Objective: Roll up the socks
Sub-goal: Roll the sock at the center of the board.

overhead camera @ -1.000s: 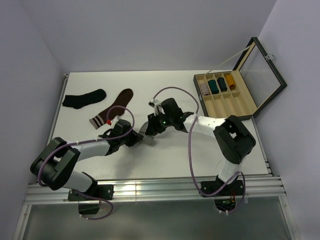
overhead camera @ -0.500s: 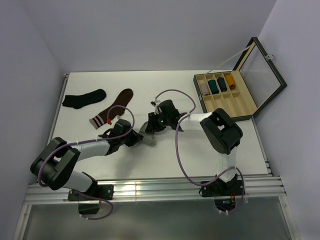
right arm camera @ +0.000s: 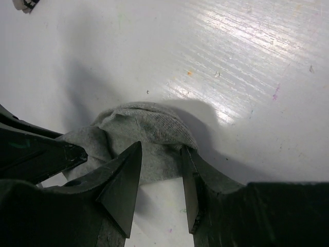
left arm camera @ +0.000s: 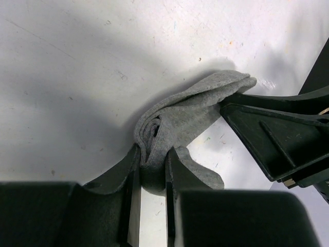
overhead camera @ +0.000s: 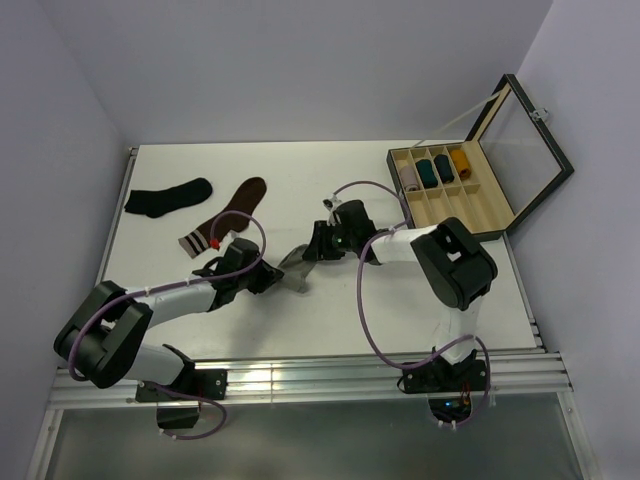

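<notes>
A light grey sock [overhead camera: 296,264] lies mid-table, held by my left gripper only. Its partly rolled end [left arm camera: 154,135] is pinched in my left gripper [left arm camera: 152,153], which is shut on it. The sock's other end [right arm camera: 146,126] fills the gap of my right gripper [right arm camera: 161,150], whose fingers are still part open around it. In the top view the left gripper [overhead camera: 270,275] is at the sock's left and the right gripper [overhead camera: 314,250] at its upper right. No pink sock lies loose on the table; a pinkish roll [overhead camera: 408,178] sits in the box's left compartment.
A black sock [overhead camera: 167,196] and a dark brown sock with a striped cuff [overhead camera: 225,217] lie at the back left. An open wooden box [overhead camera: 500,215] with several rolled socks stands at the back right, its glass lid [overhead camera: 525,135] raised.
The right arm has swung to the right and its gripper has shifted right along the grey sock. The left gripper keeps its hold in place.
</notes>
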`<state>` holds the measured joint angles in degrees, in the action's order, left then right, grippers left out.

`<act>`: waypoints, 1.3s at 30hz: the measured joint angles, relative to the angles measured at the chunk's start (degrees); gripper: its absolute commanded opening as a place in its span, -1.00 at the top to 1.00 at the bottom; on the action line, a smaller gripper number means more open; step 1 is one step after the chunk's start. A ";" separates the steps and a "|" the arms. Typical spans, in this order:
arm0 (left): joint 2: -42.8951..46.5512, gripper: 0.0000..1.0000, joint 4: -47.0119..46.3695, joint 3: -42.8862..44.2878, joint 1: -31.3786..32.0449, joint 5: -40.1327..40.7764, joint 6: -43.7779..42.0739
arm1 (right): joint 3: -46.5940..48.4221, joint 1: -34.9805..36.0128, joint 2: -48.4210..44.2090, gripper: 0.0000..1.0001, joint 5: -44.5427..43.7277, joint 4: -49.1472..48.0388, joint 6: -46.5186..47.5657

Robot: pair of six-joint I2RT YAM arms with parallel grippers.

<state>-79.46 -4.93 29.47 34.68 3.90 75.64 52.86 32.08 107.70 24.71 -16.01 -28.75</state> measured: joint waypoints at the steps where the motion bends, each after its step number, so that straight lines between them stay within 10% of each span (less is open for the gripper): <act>1: 0.00 0.99 0.02 0.00 0.00 -0.02 0.00 | -0.02 -0.04 -0.09 0.09 0.26 0.07 0.09; 39: -3.32 0.99 -2.47 0.44 -1.66 -3.89 -1.29 | -7.85 25.51 -12.55 -0.22 -23.85 0.17 27.02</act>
<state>-82.78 -7.40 29.91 33.01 0.01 74.35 45.01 57.58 95.15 0.86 -15.84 -1.74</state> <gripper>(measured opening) 0.209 0.598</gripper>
